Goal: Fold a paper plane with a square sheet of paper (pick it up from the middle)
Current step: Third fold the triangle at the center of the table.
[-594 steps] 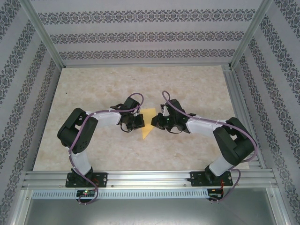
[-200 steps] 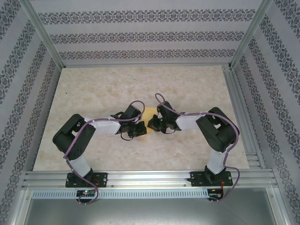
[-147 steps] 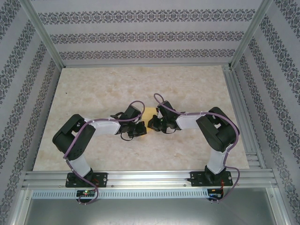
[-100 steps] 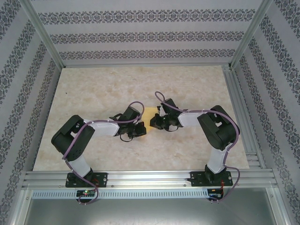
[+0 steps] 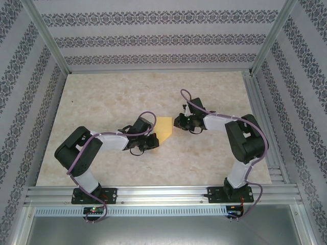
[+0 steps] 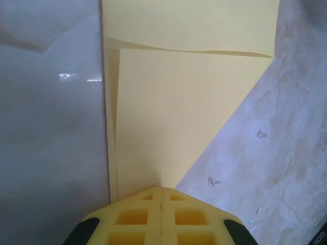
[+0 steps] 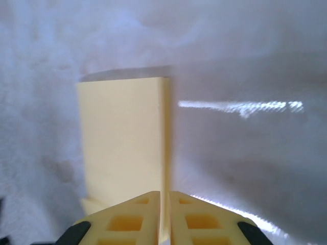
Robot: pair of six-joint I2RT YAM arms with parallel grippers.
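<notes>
Half-folded yellow paper plane (image 5: 164, 128), tip under the closed left tool (image 6: 161, 190).

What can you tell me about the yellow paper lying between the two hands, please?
The paper is thin, plain and pale yellow. It is partly folded: one flap with a slanted edge lies over another layer, narrowing to a point. It lies flat on the marbled table, between both hands. The left hand, shut, meets that point, and the right hand sits at the opposite side.

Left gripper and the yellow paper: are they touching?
Touching. The left wrist view shows the folded paper tapering to a corner pressed under the shut left gripper.
</notes>
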